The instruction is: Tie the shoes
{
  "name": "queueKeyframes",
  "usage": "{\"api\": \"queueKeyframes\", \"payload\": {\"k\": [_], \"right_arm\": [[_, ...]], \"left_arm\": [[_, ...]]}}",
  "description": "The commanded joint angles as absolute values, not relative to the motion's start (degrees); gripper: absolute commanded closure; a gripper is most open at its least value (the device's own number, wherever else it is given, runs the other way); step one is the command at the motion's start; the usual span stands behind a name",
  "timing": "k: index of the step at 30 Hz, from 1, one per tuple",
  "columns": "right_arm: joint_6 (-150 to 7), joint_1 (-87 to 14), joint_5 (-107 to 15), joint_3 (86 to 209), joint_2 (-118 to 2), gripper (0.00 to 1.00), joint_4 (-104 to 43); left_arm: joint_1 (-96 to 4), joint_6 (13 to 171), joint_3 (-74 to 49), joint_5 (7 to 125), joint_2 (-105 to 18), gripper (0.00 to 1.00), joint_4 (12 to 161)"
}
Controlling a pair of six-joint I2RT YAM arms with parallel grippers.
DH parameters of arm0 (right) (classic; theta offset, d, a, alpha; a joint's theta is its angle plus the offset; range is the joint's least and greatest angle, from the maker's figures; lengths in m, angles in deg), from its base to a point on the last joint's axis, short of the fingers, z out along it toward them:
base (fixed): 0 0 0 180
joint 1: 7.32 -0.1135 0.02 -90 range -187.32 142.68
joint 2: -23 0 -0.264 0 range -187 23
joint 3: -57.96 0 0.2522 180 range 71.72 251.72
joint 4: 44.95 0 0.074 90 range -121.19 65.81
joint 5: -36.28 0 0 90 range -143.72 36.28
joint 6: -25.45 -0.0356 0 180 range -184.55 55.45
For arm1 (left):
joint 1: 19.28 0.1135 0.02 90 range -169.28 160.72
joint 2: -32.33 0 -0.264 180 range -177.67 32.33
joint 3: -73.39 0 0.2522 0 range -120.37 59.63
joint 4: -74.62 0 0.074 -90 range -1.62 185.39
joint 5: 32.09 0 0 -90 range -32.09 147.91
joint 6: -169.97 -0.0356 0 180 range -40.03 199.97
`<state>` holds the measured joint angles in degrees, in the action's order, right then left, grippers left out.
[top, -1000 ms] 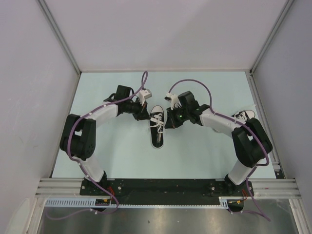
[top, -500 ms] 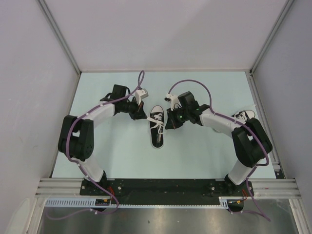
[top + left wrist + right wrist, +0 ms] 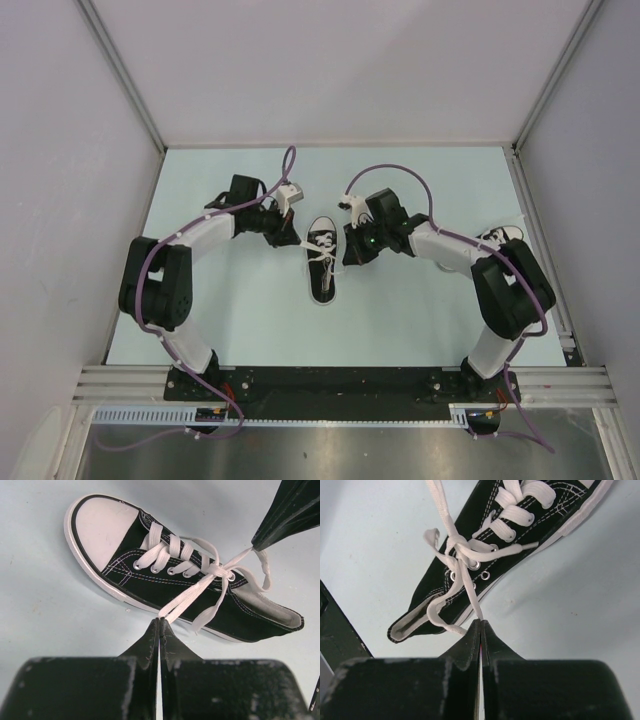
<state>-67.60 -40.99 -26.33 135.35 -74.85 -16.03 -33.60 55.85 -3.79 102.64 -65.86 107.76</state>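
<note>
Sneaker [image 3: 322, 262] sat btwn both arms. Left gripper [image 3: 159, 622] was clamped on a loop of its white laces [image 3: 192, 594], right gripper [image 3: 480, 623] on another strand; both ran taut to the knot [image 3: 218, 571].

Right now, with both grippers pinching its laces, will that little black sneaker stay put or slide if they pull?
Probably slides: the sneaker looks small and canvas-made, so likely light, and the table looks smooth. The laces seem floppy, drooping where slack. It lies flat and low, so tipping seems unlikely.
</note>
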Motion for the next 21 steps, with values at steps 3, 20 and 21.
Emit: {"api": "queueKeyframes", "payload": {"k": [3, 20, 21], "right_arm": [[-65.08, -40.1, -27.71, 135.44, -76.85, 1.0, -14.93], [-63.24, -39.4, -27.88, 135.44, -78.43, 1.0, -16.25], [-63.24, -39.4, -27.71, 135.44, -78.34, 1.0, -16.25]], "left_arm": [[-32.46, 53.69, -3.21, 102.12, -63.47, 1.0, 105.88], [-31.93, 53.07, -3.48, 101.76, -64.26, 1.0, 105.96], [-31.93, 53.16, -3.39, 101.86, -64.08, 1.0, 105.88]]}}
